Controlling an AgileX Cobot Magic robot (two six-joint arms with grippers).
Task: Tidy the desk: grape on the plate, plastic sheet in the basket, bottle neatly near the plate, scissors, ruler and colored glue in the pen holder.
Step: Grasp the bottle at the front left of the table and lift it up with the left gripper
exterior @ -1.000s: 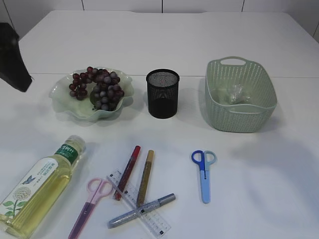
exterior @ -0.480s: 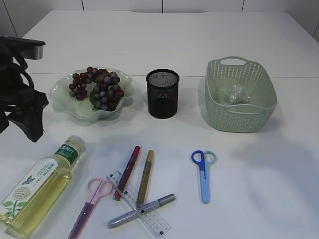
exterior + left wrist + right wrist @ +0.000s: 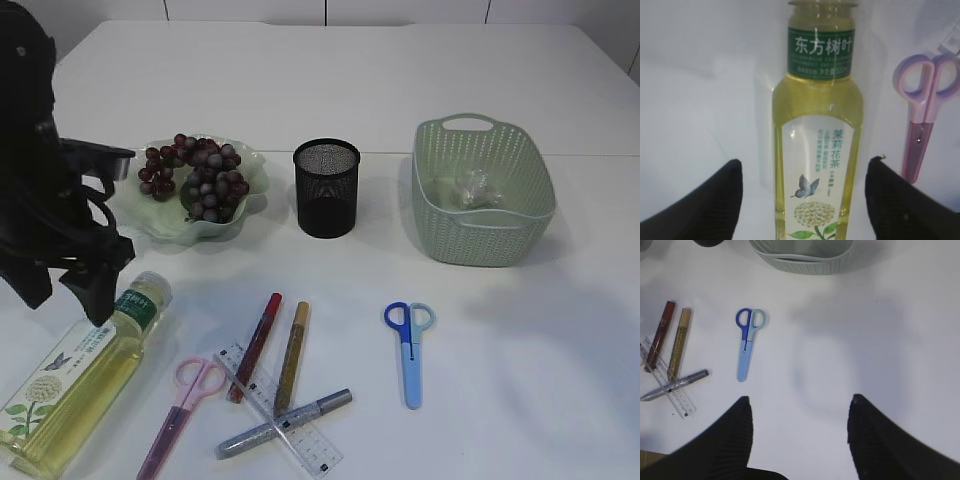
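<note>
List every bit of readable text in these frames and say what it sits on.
"东方树叶": green neck band of the bottle.
"茉莉花茶": white label on the same bottle, above the butterfly.
Small print beside it: too small to read.
Ruler markings: too small to read.
No other text is visible.

Bright, soft shadows, slightly blurred closeups

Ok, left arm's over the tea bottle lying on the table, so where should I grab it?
Probably the bottle mid-body, at the label, coming straight down. It lies flat with its cap toward the plate, and the open left gripper is lined up above it, a finger to go either side. The shoulder tapers, so stay below it.
</note>
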